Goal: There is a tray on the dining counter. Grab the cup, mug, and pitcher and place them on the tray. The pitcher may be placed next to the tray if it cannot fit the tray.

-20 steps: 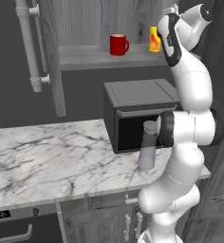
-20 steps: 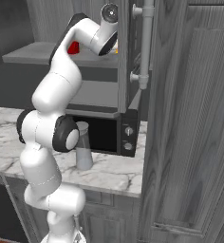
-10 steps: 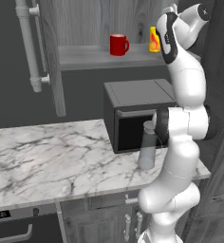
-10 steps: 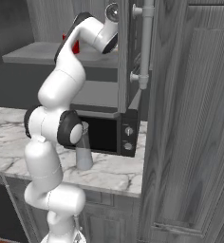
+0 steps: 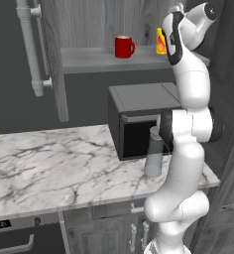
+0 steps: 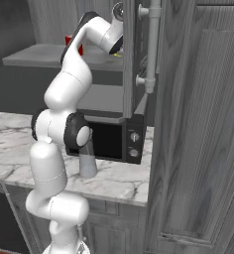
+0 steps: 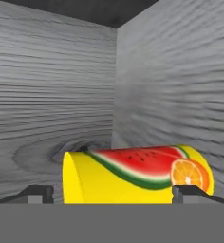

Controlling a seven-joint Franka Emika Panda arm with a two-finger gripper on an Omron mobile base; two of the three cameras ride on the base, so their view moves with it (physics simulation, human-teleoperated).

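Left base view: the small yellow handleless cup (image 5: 160,41) w/ a red-orange mark stood on the grey wooden shelf (image 5: 99,58) of an open upper cabinet, right end, w/ the small glossy red mug (image 5: 123,47) well apart to its left; the tall slim translucent pale grey pitcher (image 5: 153,158) sat on the white marble counter (image 5: 49,168) just in front of the black microwave (image 5: 139,119). The white arm rose from lower right, elbow folded, forearm reaching up so the hand sat level w/ the shelf beside the cup. Right base view: the same arm bent up & over, wrist at the cabinet's edge; the mug showed as a red sliver behind the forearm, the pitcher by the microwave below. Hand view: the cup filled the lower middle, rolled sideways in frame, w/ a watermelon & orange print, and the gripper (image 7: 112,192) had its jaws spread wide, the left fingertip (image 7: 37,193) just beyond the cup's left end, the right one overlapping its body by the orange print, not yet closed on it. Probably the reach-in before grasping: best to centre on the cup first, push in a bit more so the pads sit mid-body, then close gently & lift straight off the shelf, clear of the cabinet side wall (image 7: 180,71).
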